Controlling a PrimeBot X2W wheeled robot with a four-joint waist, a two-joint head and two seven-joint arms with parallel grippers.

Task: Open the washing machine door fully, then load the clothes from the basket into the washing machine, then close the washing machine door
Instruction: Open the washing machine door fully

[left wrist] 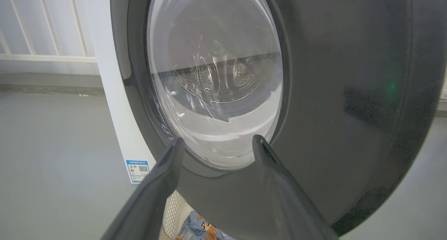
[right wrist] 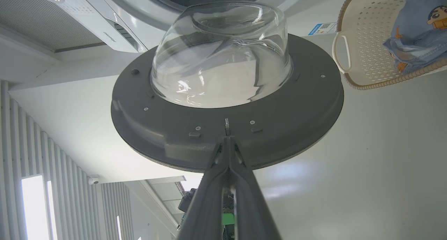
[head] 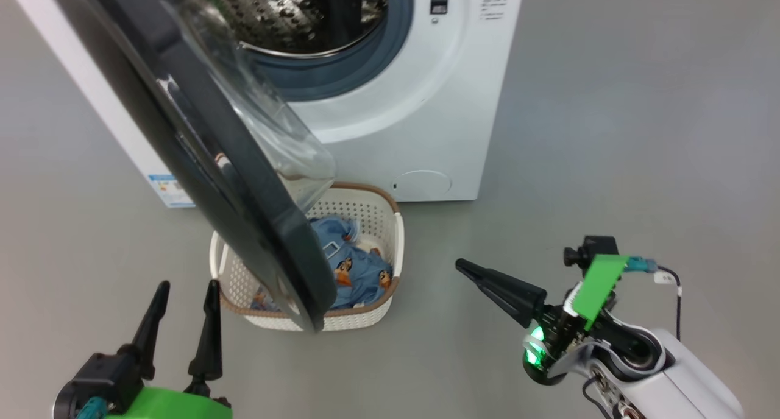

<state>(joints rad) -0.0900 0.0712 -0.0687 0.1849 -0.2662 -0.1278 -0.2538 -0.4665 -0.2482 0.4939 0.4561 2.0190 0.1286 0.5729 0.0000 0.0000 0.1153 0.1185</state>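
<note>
Splaying wide and empty, the left fingers (head: 208,327) taper darkly; the glossy black-rimmed, glass-bowled washing machine door (head: 231,187) hangs open over the perforated cream basket (head: 365,215) holding crumpled blue clothes (head: 356,270); the right fingers (head: 503,292) press together, holding nothing.

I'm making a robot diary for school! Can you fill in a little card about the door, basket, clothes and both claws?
washing machine door: open, swung out above the basket
basket: on the floor in front of the washing machine
clothes: blue, lying in the basket
left claw: open, empty, near the door's outer side
right claw: shut, empty, pointing toward the door
</note>
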